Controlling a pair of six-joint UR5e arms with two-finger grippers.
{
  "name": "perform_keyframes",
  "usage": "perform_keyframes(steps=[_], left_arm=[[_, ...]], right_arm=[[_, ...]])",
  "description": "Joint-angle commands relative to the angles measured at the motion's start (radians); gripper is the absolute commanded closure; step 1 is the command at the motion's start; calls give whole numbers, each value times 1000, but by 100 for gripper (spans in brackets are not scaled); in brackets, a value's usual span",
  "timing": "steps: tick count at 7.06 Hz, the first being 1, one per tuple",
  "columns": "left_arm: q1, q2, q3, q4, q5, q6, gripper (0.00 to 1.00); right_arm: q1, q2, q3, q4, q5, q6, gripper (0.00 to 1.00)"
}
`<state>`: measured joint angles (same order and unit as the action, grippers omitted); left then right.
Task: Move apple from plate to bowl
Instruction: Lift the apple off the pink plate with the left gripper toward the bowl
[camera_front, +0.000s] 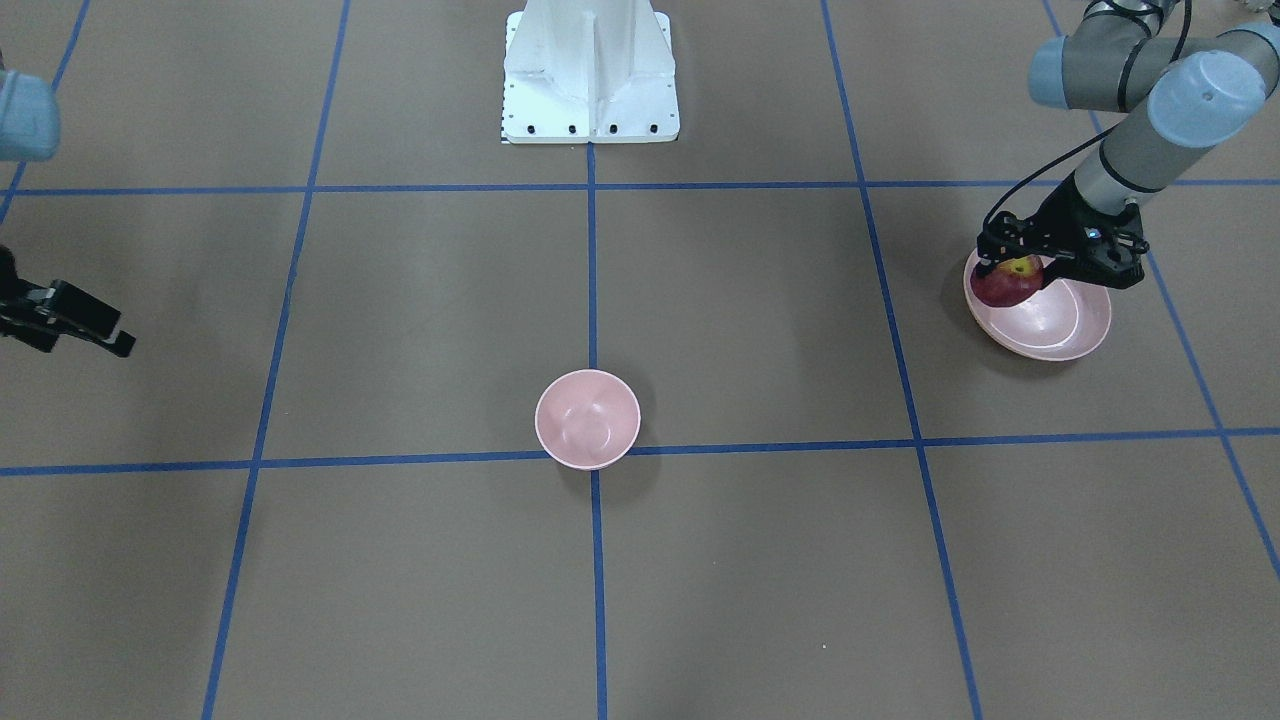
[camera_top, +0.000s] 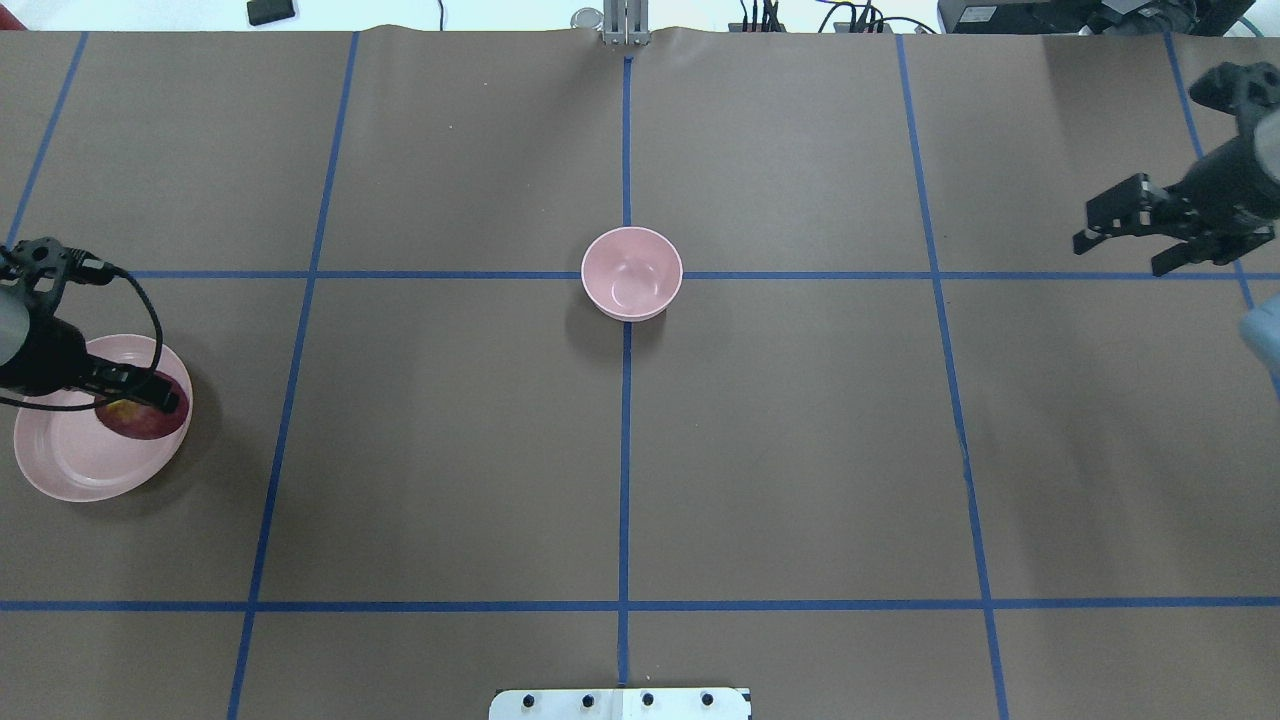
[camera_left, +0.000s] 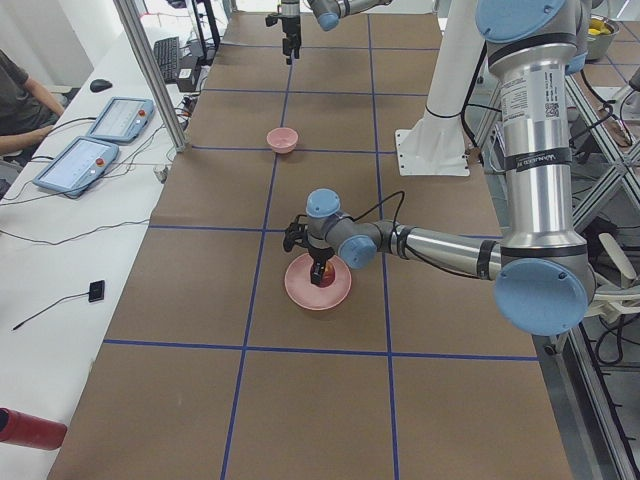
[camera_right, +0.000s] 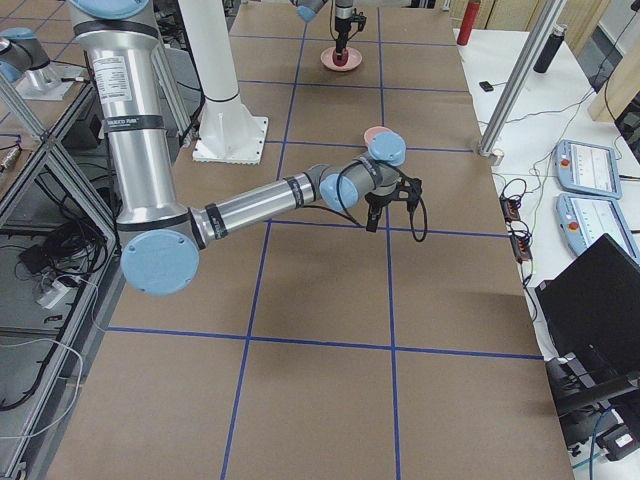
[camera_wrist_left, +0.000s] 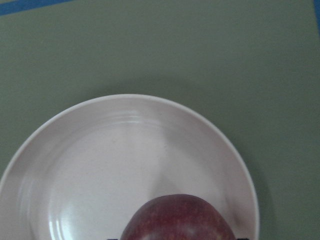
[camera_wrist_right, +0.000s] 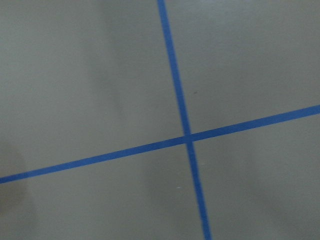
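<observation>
Overhead exterior | left claw (camera_top: 148, 408) clamps apple (camera_top: 135, 425) at plate (camera_top: 60, 470) | right claw (camera_top: 1118, 250) spread, unloaded

My left hand (camera_front: 1016, 272) reaches low, clamped on the apple (camera_front: 1004, 289); my right hand (camera_top: 1120, 245) hangs spread apart.
</observation>
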<state>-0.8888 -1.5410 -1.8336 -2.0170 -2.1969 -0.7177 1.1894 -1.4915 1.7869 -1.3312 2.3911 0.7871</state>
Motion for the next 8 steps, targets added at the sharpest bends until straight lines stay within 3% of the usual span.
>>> perform_keyframes(steps=[1, 2, 3, 5, 6, 7, 8], left_arm=[[1, -318, -53, 317, 12, -128, 100], [48, -520, -27, 490, 69, -228, 100], [130, -692, 90, 526, 127, -355, 100], [168, -1003, 432, 462, 184, -510, 100], [197, -1115, 602, 401, 253, -528, 100], [199, -1175, 696, 385, 256, -522, 100], [223, -1168, 714, 385, 269, -516, 100]], right_arm=[[65, -88, 9, 1, 0, -180, 0], [65, -98, 11, 3, 0, -180, 0], [64, -99, 11, 3, 0, -181, 0], [64, -99, 14, 7, -1, -180, 0], [65, -104, 31, 6, 0, -180, 0], [64, -102, 35, 4, 0, -180, 0], [62, -101, 36, 3, -1, -180, 0]])
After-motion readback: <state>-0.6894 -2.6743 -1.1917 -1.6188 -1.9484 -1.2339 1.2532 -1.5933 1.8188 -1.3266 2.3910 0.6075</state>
